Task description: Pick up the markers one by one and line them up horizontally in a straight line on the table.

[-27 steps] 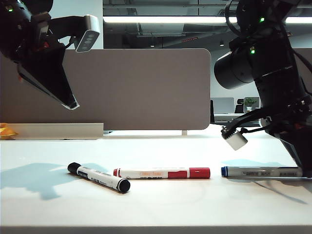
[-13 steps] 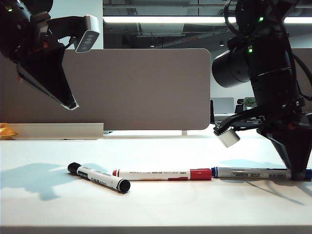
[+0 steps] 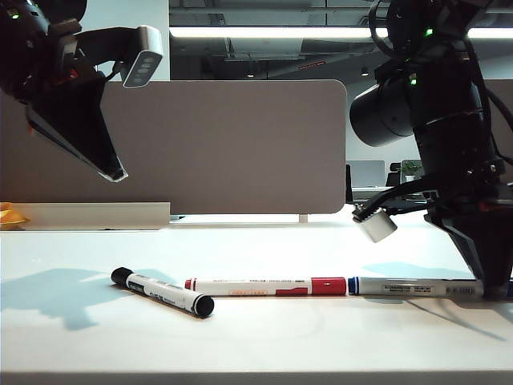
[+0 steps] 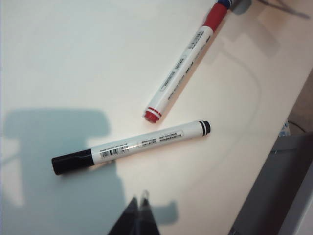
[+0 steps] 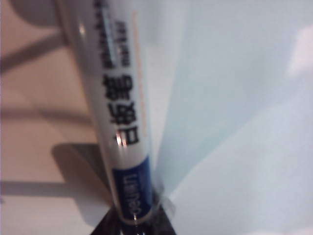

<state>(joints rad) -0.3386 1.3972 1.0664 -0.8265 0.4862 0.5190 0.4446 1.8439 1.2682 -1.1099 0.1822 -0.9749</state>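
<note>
- markers: three, all lying flat on the table (image 3: 256, 337).
- black marker (image 3: 163, 292): one, leftmost in the exterior view, slanted, out of line with the other two, just beside the red marker's tail.
- red marker (image 3: 264, 286): one, in the middle, lying level; capped end meets the blue marker's tail, touching or nearly so.
- blue marker (image 3: 413, 286): one, rightmost, level and in line with the red; far end under the right gripper.
- grippers: two.
- left gripper (image 4: 138, 215): raised well above the table at the left of the exterior view, fingers pressed together, nothing between them; black marker on the table below, well apart from the tips.
- right gripper (image 3: 490, 293): down at table level at the right edge; blue-capped end of the marker sits between its fingertips (image 5: 139, 223) in the right wrist view; whether clamped or slack, cannot tell.
- divider panel (image 3: 224, 144): one, grey-brown, upright behind the table.
</note>
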